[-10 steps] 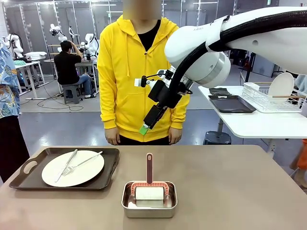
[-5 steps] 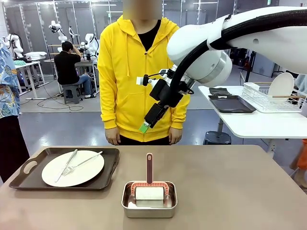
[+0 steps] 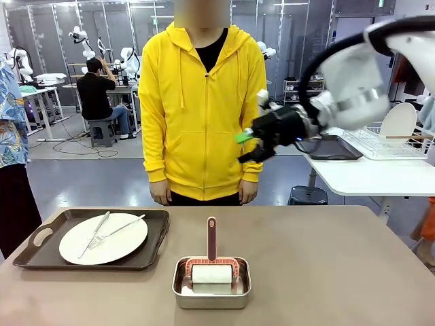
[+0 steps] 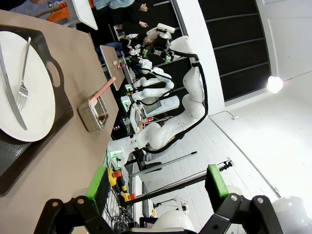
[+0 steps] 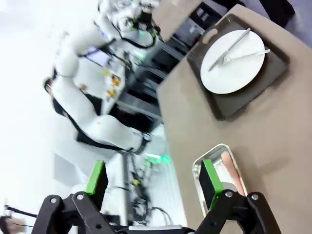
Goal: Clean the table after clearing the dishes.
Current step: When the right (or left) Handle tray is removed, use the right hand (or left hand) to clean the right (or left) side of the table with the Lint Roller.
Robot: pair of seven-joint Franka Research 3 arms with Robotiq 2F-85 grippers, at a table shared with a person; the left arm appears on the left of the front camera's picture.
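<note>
The taupe table (image 3: pixel 340 272) carries a dark brown tray (image 3: pixel 153 251) at its left. On the tray lies a white plate (image 3: pixel 126 241) with a fork (image 3: pixel 117 231) and a knife (image 3: pixel 94 234). My right gripper (image 3: pixel 243 147) hangs open and empty high above the table's far edge, fingers pointing left, in front of the person's torso. The right wrist view has its open fingers (image 5: pixel 96 178) over the table (image 5: pixel 273 146), with the plate (image 5: pixel 233 61) and tray (image 5: pixel 273 68) far off. My left gripper (image 4: pixel 157 181) is open and empty, beside the table (image 4: pixel 73 146), plate (image 4: pixel 22 92) and tray (image 4: pixel 53 117).
A small steel pan (image 3: pixel 211 288) with a red-handled roller (image 3: pixel 211 244) sits at the front middle. A person in a yellow hoodie (image 3: pixel 200 102) stands at the far edge, hands down. A white side table (image 3: pixel 367 176) at right holds a dark tray (image 3: pixel 326 146) and a dish rack (image 3: pixel 380 139).
My right arm has swung to the right and upward. Its gripper turned from pointing down-left to pointing left and stayed open. Tray, plate and pan have not moved.
</note>
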